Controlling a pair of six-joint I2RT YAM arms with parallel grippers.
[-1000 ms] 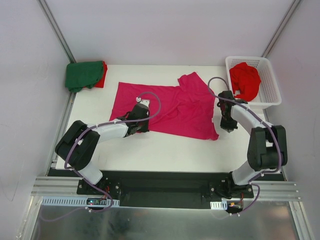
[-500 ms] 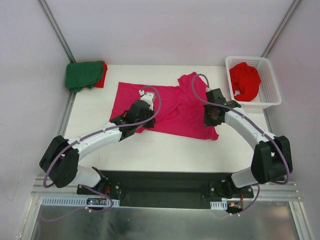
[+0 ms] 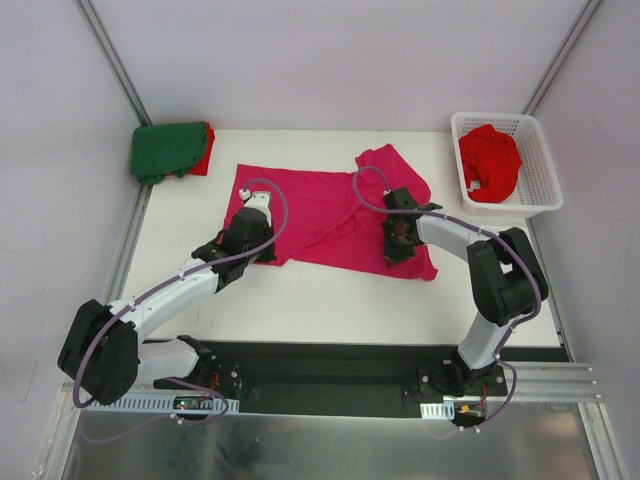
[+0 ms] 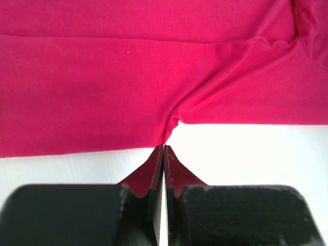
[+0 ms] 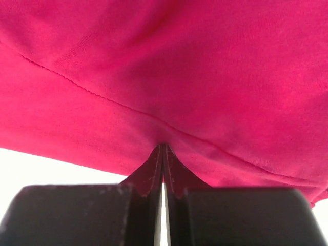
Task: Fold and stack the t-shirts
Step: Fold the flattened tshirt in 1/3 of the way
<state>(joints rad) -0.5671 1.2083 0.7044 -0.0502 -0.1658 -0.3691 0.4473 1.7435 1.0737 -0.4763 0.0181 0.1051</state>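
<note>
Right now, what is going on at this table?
Two robot arms are working on a magenta t-shirt spread on the table: the left gripper is shut and empty above its near edge, and the right gripper is shut and empty, down on the cloth near that edge. A folded green t-shirt lies on a red one in the far left corner. Another red t-shirt sits in the white basket, far right.

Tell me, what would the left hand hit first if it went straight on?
The pink t-shirt: the left hand is shut and empty above its near edge, with more of that cloth lying straight ahead.
</note>
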